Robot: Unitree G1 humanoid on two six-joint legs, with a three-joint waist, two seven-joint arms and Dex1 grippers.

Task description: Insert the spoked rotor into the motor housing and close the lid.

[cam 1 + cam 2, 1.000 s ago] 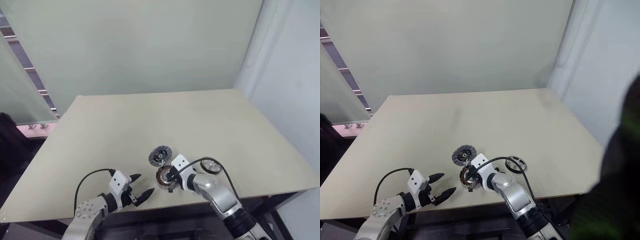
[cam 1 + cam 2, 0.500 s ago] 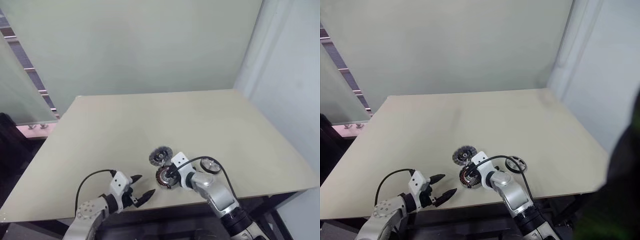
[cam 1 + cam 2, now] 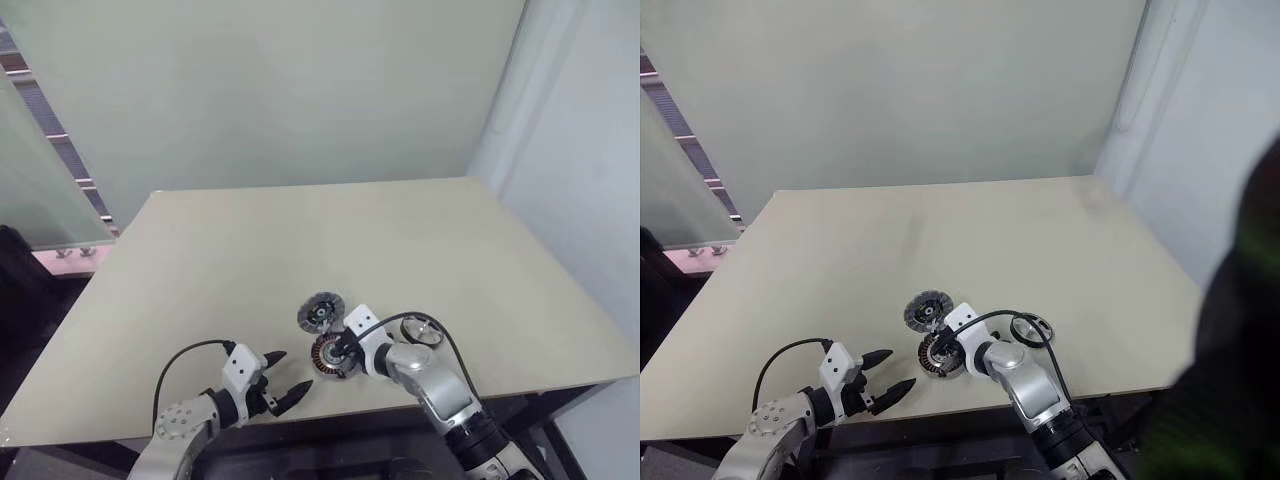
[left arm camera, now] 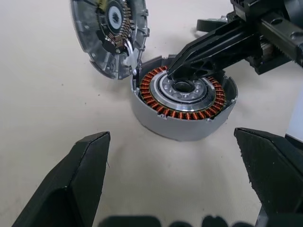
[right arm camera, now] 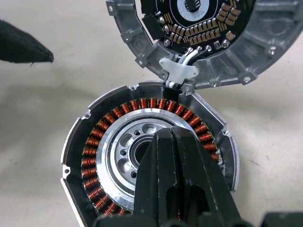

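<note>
The motor housing [image 4: 182,94], a grey shell with copper windings around a silver hub, lies face up near the table's front edge. Touching it on the far side lies the lid, a grey disc with a dark middle, joined to the shell by a small white connector [image 5: 179,72]. My right gripper [image 5: 165,135] is shut, its tips resting on the motor housing's silver hub. My left gripper [image 3: 285,375] stands open, short of the motor housing on its left, with nothing between its fingers [image 4: 80,179].
A small dark ring [image 3: 421,331] lies on the beige table [image 3: 300,240] just right of my right wrist. A pale wall stands behind the table's far edge, another along its right side. The front edge runs right under both grippers.
</note>
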